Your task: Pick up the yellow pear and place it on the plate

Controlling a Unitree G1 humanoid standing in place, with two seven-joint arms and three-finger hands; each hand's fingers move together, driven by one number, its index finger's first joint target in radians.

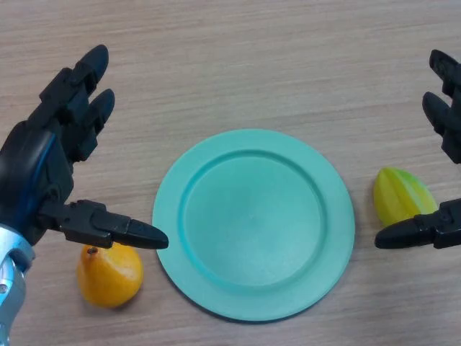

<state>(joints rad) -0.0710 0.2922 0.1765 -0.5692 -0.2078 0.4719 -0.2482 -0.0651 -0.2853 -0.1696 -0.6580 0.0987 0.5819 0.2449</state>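
Observation:
A yellow-orange pear [109, 275] lies on the wooden table at the lower left, just left of the green plate [253, 223]. My left hand [43, 173] hovers above and behind the pear, open, with its thumb stretched out over the top of the fruit and its fingers pointing away. The plate sits in the middle with nothing on it. My right hand [445, 108] shows at the right edge, open, its thumb reaching in below a second fruit.
A yellow-green ribbed fruit [402, 195] like a starfruit lies right of the plate, between the right hand's thumb and fingers. The wooden table [245, 65] runs across the whole view.

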